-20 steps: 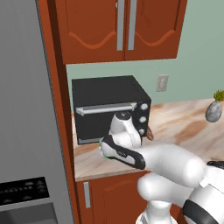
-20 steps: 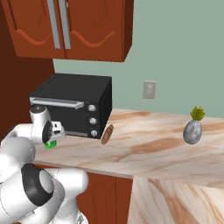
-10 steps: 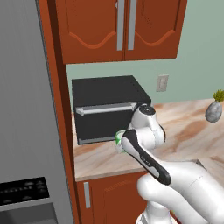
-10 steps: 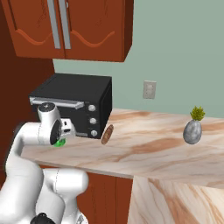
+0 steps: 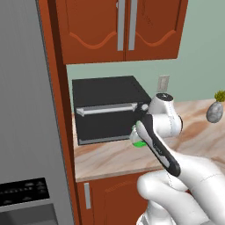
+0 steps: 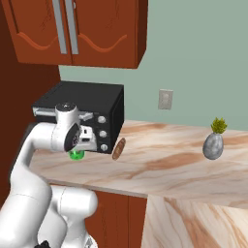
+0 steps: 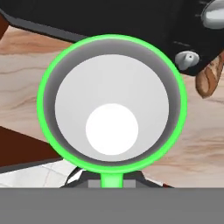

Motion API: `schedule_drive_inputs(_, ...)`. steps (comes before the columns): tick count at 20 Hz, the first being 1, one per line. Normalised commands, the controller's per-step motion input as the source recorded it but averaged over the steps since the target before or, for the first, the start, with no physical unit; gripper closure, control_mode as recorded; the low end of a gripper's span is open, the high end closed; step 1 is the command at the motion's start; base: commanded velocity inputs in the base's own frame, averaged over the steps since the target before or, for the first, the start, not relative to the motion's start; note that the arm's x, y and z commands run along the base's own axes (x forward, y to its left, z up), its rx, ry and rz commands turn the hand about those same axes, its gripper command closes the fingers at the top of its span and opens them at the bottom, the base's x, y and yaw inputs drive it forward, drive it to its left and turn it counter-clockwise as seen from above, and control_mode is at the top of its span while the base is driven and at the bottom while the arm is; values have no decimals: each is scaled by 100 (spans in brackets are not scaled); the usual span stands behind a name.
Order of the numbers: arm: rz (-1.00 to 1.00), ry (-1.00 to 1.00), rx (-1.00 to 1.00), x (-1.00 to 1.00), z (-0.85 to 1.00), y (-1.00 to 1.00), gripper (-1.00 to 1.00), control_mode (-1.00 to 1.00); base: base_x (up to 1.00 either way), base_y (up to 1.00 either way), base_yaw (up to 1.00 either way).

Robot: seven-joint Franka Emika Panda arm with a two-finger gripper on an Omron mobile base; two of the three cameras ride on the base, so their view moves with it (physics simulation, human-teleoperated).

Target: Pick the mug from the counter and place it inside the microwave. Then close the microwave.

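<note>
The claw (image 6: 77,147) is closed on the mug (image 7: 112,105), gripping it by the handle; in the hand view the green rim and white inside sit squarely under the camera, with the handle stub pointing down toward the fingers. In the left base view the mug (image 5: 139,141) shows as a sliver of green tucked under the wrist, lifted clear of the tabletop (image 5: 114,158) and hanging just in front of the black toaster oven (image 5: 110,107). The right base view puts the mug (image 6: 76,154) below the hand, near the oven's knob panel (the lower right corner of the box), with the marbled tabletop (image 6: 164,164) a little beneath it.

A brown bread loaf (image 6: 118,148) leans against the toaster oven's right side, beside the mug but not touching it; the hand view catches the bread loaf (image 7: 209,74) at its right edge, next to a silver knob (image 7: 187,59). Farther right on the tabletop stands a small grey vase with a green plant (image 6: 213,141), well apart from the arm. Reddish-brown wall cabinets (image 5: 121,28) hang above the oven, and a tall grey refrigerator (image 5: 26,110) stands at the left of the left base view
</note>
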Motion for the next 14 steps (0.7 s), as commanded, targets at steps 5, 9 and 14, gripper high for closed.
schedule_drive_inputs(5, -40, 25, 0, 8, 23, -22, 100, -100, 0, 0, 0)
schedule_drive_inputs(9, -30, 7, 0, 0, -4, -34, 100, -100, 0, 0, 0)
schedule_drive_inputs(14, -10, -19, 0, -12, -19, -38, 100, -100, 0, 0, 0)
